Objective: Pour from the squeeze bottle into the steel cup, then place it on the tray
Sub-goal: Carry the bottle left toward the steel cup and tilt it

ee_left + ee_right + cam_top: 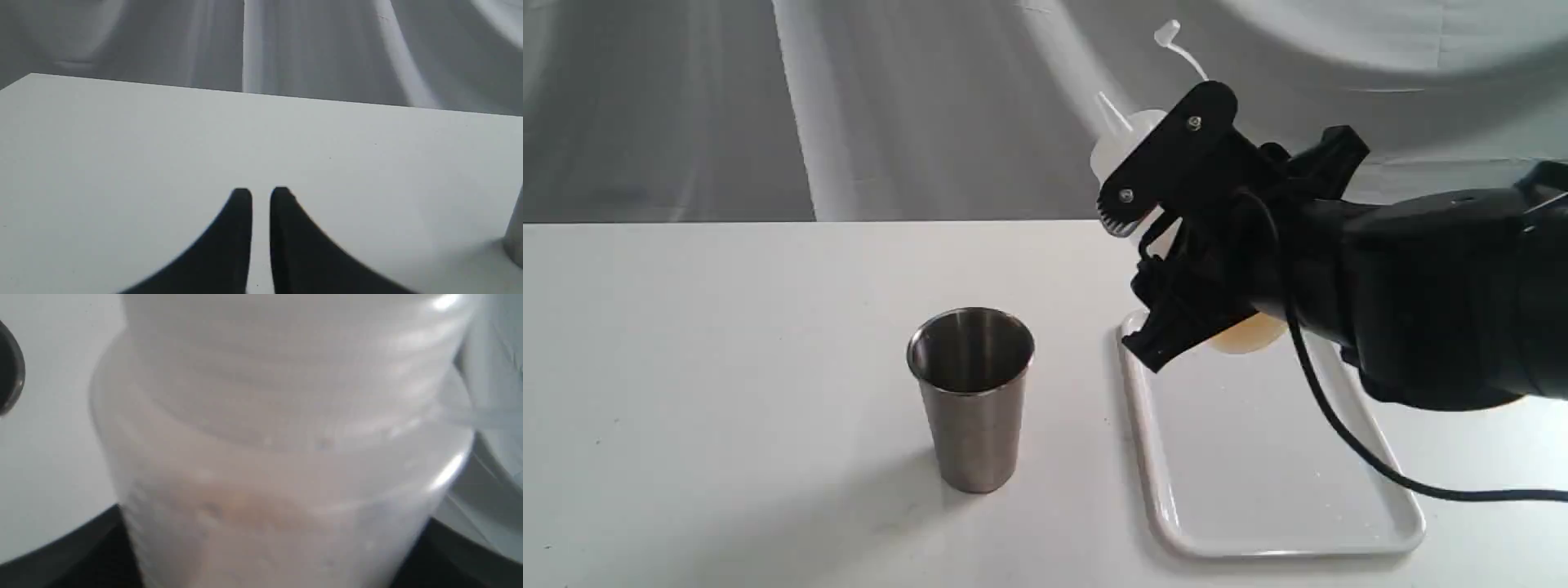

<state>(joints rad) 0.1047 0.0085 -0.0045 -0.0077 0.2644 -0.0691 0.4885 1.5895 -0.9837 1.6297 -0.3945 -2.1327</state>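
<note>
**Inventory of the scene, counted by kind.**
One tray (pixel 1258 465); one squeeze bottle (pixel 1129 137) above its far end; one steel cup (pixel 972 392) left of the tray; one table (pixel 727 367) beneath it; one black cable (pixel 1339 425) crossing its right side; two grippers: right gripper (pixel 1134 282) over the tray, left gripper (pixel 260 198) shown only in its wrist view.

Bottle (pixel 1123 143): translucent whitish; nozzle and strap milky white; amber-orange tint at base, above tray (pixel 1258 457). In right wrist view, faint orange haze through cloudy wall, white glints on ridges.
Tray: plain glossy white, no pattern.
Cup (pixel 972 396), left of tray: brushed steel grey, darker inside.
Table (pixel 727 367) under tray: matt white, few tiny dark specks.
Right gripper (pixel 1134 286): black, two silver screws.
Cable (pixel 1339 425) across tray: black.
Left gripper (pixel 260 196): black.
Backdrop (pixel 890 106) behind tray: grey cloth, pale folds.
</note>
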